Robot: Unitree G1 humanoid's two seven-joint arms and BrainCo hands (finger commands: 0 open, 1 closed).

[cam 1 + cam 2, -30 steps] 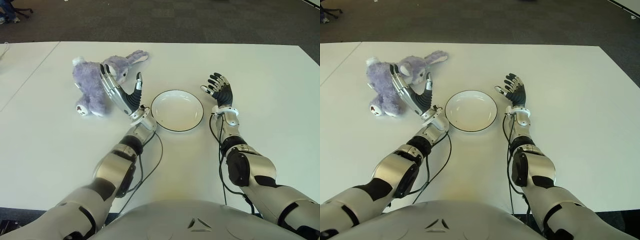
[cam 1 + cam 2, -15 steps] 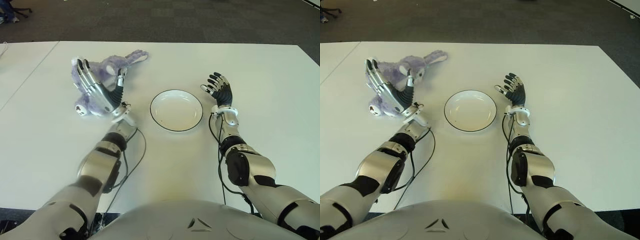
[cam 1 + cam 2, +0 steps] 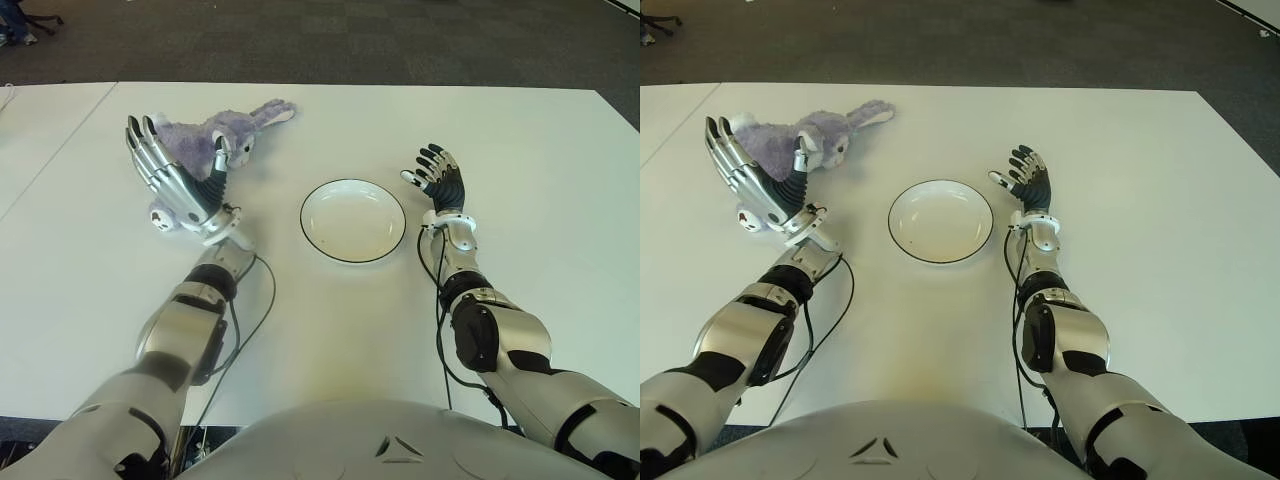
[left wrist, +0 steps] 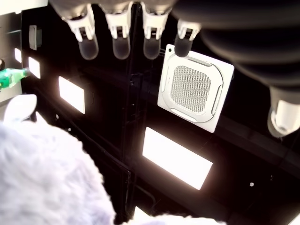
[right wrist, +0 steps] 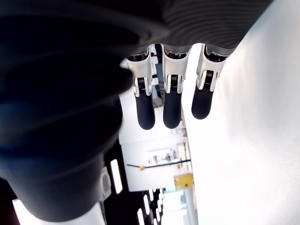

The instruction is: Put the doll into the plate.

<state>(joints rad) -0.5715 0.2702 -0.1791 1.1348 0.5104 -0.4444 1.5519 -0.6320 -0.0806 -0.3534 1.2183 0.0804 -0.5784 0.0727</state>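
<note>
Fingers spread and empty, our left hand (image 3: 178,186) has swung from beside the plate (image 3: 353,220) toward frame left, now upright before the doll (image 3: 205,140) on the counter (image 3: 330,330); grasp comes next. Our right hand (image 3: 440,178) waits open, frame right of the plate. Left wrist view alone shows fur close under the palm

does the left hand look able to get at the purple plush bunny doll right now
Probably yes. The left hand is open, fingers spread, right in front of the purple plush bunny doll lying on the white table, with nothing between them. The right hand shows beside the white plate.
</note>
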